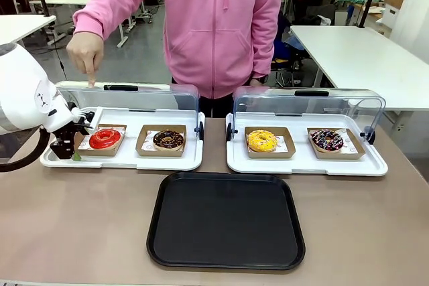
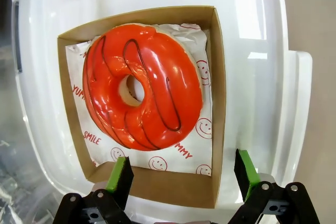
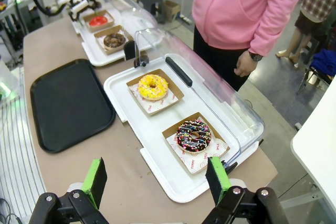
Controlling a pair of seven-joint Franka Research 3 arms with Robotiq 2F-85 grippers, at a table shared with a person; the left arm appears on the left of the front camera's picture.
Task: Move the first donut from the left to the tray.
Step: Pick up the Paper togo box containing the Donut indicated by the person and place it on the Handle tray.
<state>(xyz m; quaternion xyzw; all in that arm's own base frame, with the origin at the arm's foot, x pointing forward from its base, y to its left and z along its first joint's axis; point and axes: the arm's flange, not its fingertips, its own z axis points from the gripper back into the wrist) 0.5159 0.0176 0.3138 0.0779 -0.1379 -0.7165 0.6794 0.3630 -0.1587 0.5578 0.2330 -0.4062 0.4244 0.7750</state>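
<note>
Left claw wide at edge of holder | red donut in holder | right claw wide

Left end effector gapes wide; right end effector too.

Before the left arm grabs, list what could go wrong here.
1. The open jaws straddle the cardboard holder's near corner; gripping one thin wall may tip it and slide the red donut out.
2. One pad sits close to the glaze and might smear it.
3. The person's hand points just above; lifting could meet it.
</note>
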